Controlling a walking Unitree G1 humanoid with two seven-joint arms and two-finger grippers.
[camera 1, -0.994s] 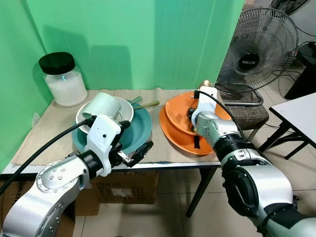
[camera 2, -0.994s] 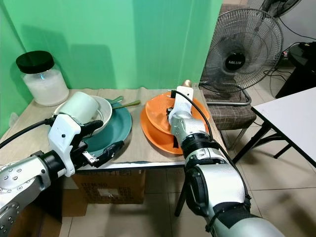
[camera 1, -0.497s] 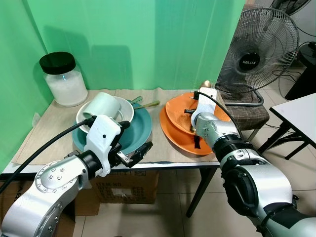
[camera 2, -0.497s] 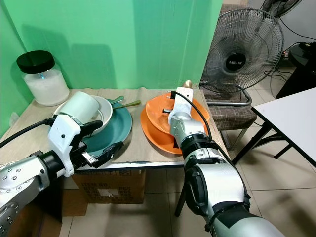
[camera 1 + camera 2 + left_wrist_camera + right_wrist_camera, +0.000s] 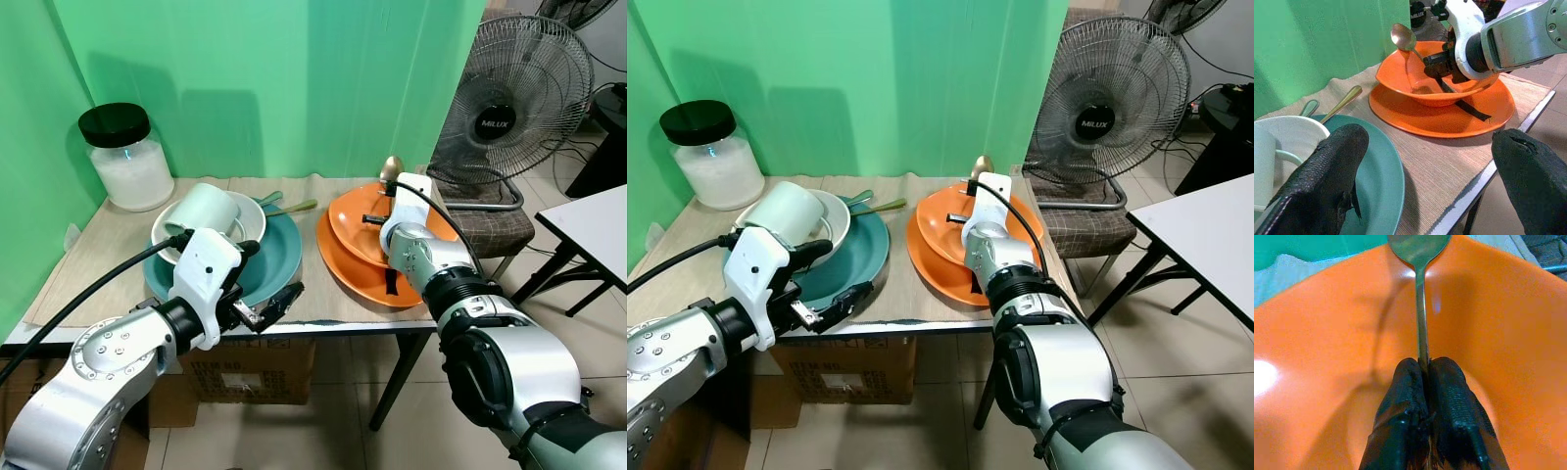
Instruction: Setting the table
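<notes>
Near edge of the worktop (image 5: pixel 323 318): the left gripper (image 5: pixel 263 309) hovers just in front of the teal plate (image 5: pixel 279 259), its two black fingers (image 5: pixel 1334 166) spread wide and holding nothing.

On the teal plate rests a white bowl (image 5: pixel 247 217) with a pale green mug (image 5: pixel 201 210) lying tilted in it, so this place setting reads as stacked rather than laid out. Behind the bowl, two more utensils (image 5: pixel 279 206) rest on the plate, one with a gold handle and one with a green handle, not yet placed beside any dish.

Right half of the worktop: an orange bowl (image 5: pixel 358 230) sits on an orange plate (image 5: pixel 353 274). The right gripper (image 5: pixel 1425 377) is inside this bowl, fingers pressed together on the handle of a spoon (image 5: pixel 1403 38), which stands raised with its bowl end above the far rim.

Judgement: the task appears to be at an early to middle stage. The spoon is in hand but not yet set down at a place; the stacked teal group and the two loose utensils remain to be arranged.

Far corner: a glass jar (image 5: pixel 125 157) with a black lid stands against the green backdrop. Beyond the worktop stands a fan (image 5: pixel 509 108).
</notes>
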